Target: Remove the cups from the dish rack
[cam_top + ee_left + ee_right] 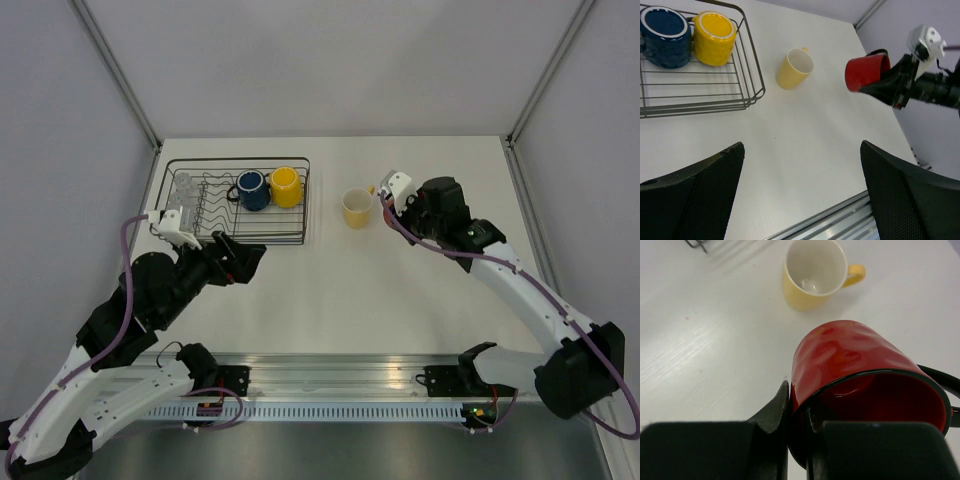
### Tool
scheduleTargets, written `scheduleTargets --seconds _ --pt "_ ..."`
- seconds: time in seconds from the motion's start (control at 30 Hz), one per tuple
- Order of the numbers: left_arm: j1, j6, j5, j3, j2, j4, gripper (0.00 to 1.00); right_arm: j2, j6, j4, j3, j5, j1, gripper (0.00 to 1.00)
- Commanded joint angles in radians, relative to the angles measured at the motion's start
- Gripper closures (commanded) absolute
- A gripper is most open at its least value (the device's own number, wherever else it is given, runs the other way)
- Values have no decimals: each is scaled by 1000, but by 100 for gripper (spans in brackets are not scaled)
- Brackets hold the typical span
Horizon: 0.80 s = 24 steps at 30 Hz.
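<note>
Right tool (797,407): clamped on the wall of the red mug (850,360), one finger outside the rim, the other inside it.

Red mug: out of the dish rack (300,200), carried on its side over the right half of the surface (400,290). It is clear of the surface. The mouth faces back toward the tool. The long axis runs roughly level, and the base points toward the cream mug (812,272). The handle sits on the far side from the pinch.

Cream mug: upright on the surface, mouth up, between the rack and the red mug. It stands just beyond the red mug's base and apart from it.

Dish rack: at the far left of the surface. It holds the blue mug (252,190) and the yellow mug (286,186) side by side at its right end, touching or nearly so. Clear glasses (183,185) stand at its left end; their number is unclear.

Left tool (802,190): fingers spread wide, holding nothing, near the rack's front edge.

Judgement: the set-down depends on swinging the red mug's base downward. That base now aims at the cream mug, so a landing spot to the near or right side looks safer. The left arm is nearer the mugs in the rack.
</note>
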Motion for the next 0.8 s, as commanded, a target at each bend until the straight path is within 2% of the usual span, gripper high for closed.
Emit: scheduleTargets --seconds 0.0,0.23,0.43,0.77 --pt "2 169 8 36 -50 -141 0 112 -119 -51 149 -67 -72 99" --pt "2 255 -27 -25 -128 -177 0 362 -248 -175 290 -79 -129 100" --pt "2 229 -118 -116 -197 -163 0 538 -323 -283 416 -54 -166 99" --pt "2 211 -147 -162 -275 -139 0 709 -280 -239 503 -38 -187 100"
